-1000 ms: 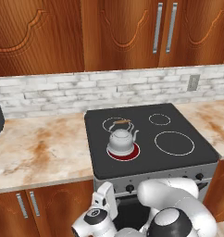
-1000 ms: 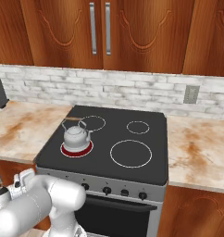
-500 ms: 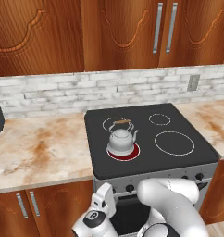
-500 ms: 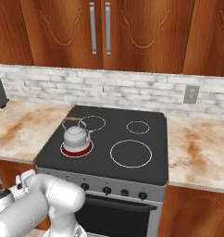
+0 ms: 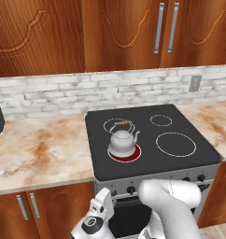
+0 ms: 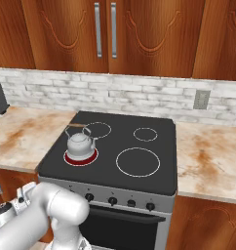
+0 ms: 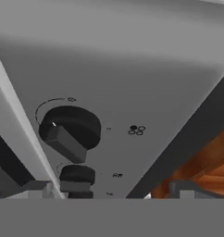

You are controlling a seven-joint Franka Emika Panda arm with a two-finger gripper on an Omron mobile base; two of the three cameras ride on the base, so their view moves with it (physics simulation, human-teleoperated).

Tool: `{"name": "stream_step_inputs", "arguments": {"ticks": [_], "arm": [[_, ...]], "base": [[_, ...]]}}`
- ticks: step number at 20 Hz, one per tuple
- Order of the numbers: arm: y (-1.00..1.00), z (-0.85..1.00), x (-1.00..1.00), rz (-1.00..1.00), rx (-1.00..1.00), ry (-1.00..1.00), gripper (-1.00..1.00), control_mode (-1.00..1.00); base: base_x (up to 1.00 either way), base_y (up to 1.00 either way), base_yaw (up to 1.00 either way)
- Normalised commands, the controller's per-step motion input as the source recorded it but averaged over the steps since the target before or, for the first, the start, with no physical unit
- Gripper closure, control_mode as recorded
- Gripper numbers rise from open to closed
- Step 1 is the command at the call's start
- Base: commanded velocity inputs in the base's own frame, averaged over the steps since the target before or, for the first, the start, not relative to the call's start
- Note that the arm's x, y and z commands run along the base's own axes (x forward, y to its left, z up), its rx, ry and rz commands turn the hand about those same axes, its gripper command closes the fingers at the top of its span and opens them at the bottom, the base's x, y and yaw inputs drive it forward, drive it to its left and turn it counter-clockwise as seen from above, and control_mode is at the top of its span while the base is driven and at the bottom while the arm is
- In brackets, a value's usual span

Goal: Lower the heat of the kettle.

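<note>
Now our arm has swung lower toward the stove knob (image 7: 70, 132) under the kettle (image 5: 122, 142), tool (image 7: 111, 193) spread, ungrasping

Kettle (image 5: 122, 141) on glowing red burner (image 5: 124, 152)

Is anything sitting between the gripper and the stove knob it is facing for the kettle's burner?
Nothing visible. In the hand view the large dark knob on the stove's grey front panel lies straight ahead of the fingertips with open space between. The kettle sits on the glowing red burner above.
</note>
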Motion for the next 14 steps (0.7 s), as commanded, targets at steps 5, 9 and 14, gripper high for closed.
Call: {"name": "stream_step_inputs", "arguments": {"ticks": [5,9,14], "arm": [[0.0,0.0,0.36,0.01,0.05,0.0,-1.0,-1.0],[0.0,-0.04,0.37,0.06,0.06,0.0,-1.0,-1.0],[0.0,-0.18,0.16,0.07,0.03,0.0,-1.0,-1.0]], "base": [[0.0,0.0,0.0],[0.0,0.0,0.0],[0.0,0.0,0.0]]}}
